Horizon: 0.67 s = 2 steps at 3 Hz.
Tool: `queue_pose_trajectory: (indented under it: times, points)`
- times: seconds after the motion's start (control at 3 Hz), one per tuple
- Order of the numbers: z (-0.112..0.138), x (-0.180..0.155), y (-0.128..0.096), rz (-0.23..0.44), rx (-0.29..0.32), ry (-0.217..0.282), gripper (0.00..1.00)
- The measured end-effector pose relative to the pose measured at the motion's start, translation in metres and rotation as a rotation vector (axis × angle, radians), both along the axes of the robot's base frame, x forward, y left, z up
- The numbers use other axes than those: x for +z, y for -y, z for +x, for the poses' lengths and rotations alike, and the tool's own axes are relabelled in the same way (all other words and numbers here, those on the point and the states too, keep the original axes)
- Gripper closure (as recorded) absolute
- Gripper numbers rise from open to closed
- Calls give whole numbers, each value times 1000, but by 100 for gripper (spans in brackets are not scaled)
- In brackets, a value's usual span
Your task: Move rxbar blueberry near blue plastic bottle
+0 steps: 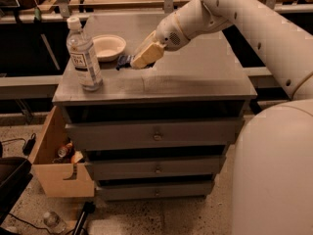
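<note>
arm: enters from right, slants down-left over counter
gripper: low, just right of bowl
jaws: letting go of snack bar
snack bar: by bowl's front rim, apart from bottle
bottle: upright near counter's front-left corner
room: bare counter front and right

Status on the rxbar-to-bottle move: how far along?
Done: rxbar blueberry was grasped and brought near the bottle. In hand: it is being released just right of the blue plastic bottle, in front of the bowl. Left: probably finish the release, retract.
</note>
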<state>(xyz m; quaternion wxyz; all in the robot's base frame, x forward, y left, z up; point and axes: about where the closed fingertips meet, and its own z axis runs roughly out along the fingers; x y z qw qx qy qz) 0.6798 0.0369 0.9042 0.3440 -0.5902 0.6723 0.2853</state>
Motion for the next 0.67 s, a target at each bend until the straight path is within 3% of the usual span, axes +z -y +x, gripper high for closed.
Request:
queue_pose_trajectory:
  times: [0.67]
  points:
    - [-1,-4,-5,-1,10,-9,31]
